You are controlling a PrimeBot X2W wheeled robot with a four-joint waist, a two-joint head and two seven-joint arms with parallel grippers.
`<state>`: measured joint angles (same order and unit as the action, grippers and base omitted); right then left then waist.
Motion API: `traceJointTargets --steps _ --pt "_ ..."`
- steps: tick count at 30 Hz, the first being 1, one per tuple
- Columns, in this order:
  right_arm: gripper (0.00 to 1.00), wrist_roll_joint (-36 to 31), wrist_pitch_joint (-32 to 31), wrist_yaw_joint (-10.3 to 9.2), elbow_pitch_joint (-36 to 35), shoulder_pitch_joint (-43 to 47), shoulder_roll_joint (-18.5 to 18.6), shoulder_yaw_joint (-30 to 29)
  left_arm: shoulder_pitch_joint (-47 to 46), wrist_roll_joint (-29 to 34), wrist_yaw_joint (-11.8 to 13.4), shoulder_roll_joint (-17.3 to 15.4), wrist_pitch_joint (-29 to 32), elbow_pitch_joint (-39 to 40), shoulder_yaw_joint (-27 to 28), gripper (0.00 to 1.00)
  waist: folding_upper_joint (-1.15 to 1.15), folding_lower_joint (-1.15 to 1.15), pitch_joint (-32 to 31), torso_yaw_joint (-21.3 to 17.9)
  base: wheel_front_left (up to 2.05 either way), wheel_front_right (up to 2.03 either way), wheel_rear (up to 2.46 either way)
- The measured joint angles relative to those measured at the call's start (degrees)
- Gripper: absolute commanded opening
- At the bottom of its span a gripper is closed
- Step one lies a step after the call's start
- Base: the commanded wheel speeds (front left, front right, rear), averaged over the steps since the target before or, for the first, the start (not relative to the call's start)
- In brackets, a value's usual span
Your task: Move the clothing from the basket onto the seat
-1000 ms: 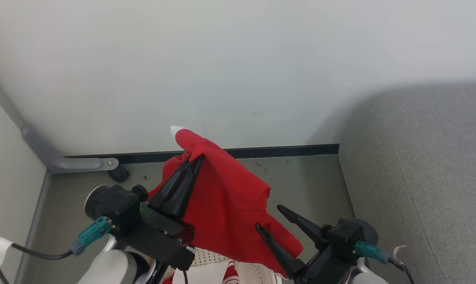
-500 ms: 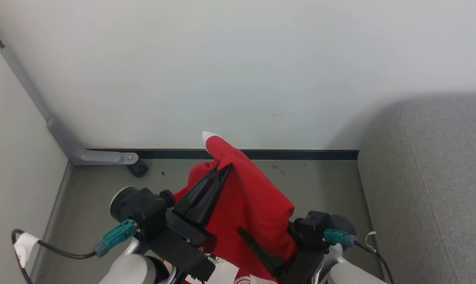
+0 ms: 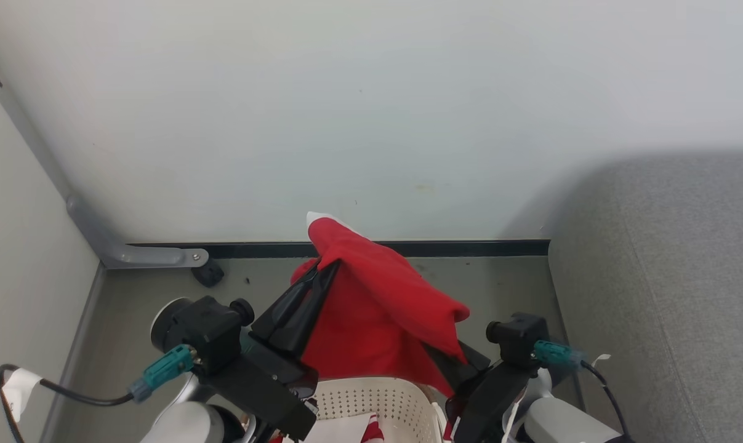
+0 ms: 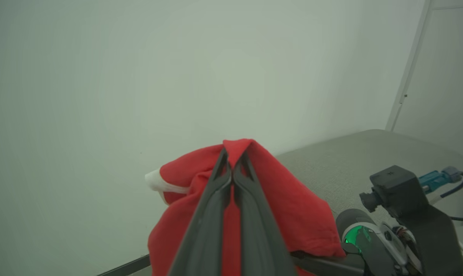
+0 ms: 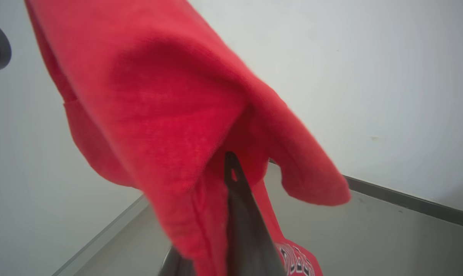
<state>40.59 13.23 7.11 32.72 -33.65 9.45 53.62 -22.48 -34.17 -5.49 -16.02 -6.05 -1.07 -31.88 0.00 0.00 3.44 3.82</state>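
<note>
Now the right pincer (image 5: pixel 231 172) is pressed together on a hanging fold of the red garment (image 3: pixel 377 307). A second ago its fingers stood spread beside the cloth's lower edge. The left pincer (image 3: pixel 325 271) has not changed: it pinches the garment's upper fold, and a white-trimmed tip pokes up past it. The garment is therefore held at two places and hangs in the air above the basket (image 3: pixel 359 400), clear of its perforated wall.

I judge the lift of this piece to be done. What remains is the carry to the seat (image 3: pixel 666 277), which lies off to the robot's right, well apart from the cloth. A jersey (image 3: pixel 371 435) in red and white lies in the basket, so the task looks some way from finished.

In the head view the drape covers the right fingertips. The right wrist view makes up for that: the dark fingers run together up into the fold, and the garment's lettering shows below them. The left wrist view shows its own two fingers meeting with red cloth between them. Beyond them it shows the seat's grey top against the wall (image 4: pixel 139 76).
</note>
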Motion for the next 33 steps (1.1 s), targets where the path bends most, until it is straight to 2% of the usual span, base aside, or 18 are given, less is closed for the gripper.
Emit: traceJointTargets --steps 1,3,4,7,12,13,14,15,16,22,33 --pt "0.00 0.2 0.1 0.00 0.1 0.0 0.3 -0.7 0.5 -0.1 0.1 -0.1 0.0 0.0 0.2 0.00 0.00 0.00 -0.1 -0.3 0.00 0.00 0.00" --pt "0.00 0.8 0.5 0.00 0.0 0.1 0.8 -2.1 1.4 -0.1 0.5 -0.5 0.1 0.1 0.5 0.13 0.00 0.00 -0.2 -0.9 0.00 0.00 0.00" --pt "0.00 0.9 0.6 0.01 -0.3 0.2 1.1 -2.8 2.0 -0.2 0.5 -0.8 0.1 0.2 0.8 0.16 0.00 0.00 -0.3 -1.2 0.00 0.00 0.00" --pt "0.00 1.5 1.0 0.00 -1.1 0.4 1.8 -4.9 3.2 -0.6 1.0 -1.7 0.1 0.6 1.3 0.15 0.00 0.00 -0.3 -2.3 0.00 0.00 0.00" --pt "0.00 2.2 1.0 0.00 -2.7 0.9 2.4 -7.4 4.4 -0.6 1.0 -2.1 0.1 1.9 0.9 0.05 0.00 0.00 -0.2 -4.3 0.00 0.00 0.00" --pt "0.00 2.2 1.0 0.00 -3.1 1.0 2.5 -7.8 4.5 -0.6 1.0 -2.1 0.1 2.1 0.8 0.06 0.00 0.00 -0.2 -4.7 0.00 0.00 0.00" --pt "0.00 2.2 1.0 0.00 -3.4 1.1 2.6 -8.2 4.7 -0.6 1.0 -2.1 0.1 2.3 0.7 0.20 0.00 0.00 -0.2 -5.1 0.00 0.00 0.00" --pt "0.00 2.2 1.0 0.00 -3.9 1.3 2.8 -8.6 5.0 -0.6 1.2 -2.0 0.1 2.5 0.6 0.57 0.00 0.00 -0.1 -5.5 0.00 0.00 0.00" --pt "0.00 2.2 1.0 0.00 -4.5 1.5 3.0 -9.3 5.3 -0.6 1.5 -2.1 0.1 2.6 0.6 1.00 0.00 0.00 -0.1 -5.9 0.00 0.00 0.00" --pt "0.00 2.2 1.0 -0.13 -7.3 1.7 4.2 -12.4 5.6 -0.5 1.5 -2.3 0.4 3.9 0.2 1.00 0.00 0.00 0.2 -7.8 0.00 0.00 0.00" --pt "0.00 0.8 1.1 -1.62 -13.9 3.8 6.2 -17.7 7.2 0.1 1.5 -4.2 1.0 6.5 -0.4 1.00 0.00 0.00 1.5 -12.6 0.00 0.00 0.00"
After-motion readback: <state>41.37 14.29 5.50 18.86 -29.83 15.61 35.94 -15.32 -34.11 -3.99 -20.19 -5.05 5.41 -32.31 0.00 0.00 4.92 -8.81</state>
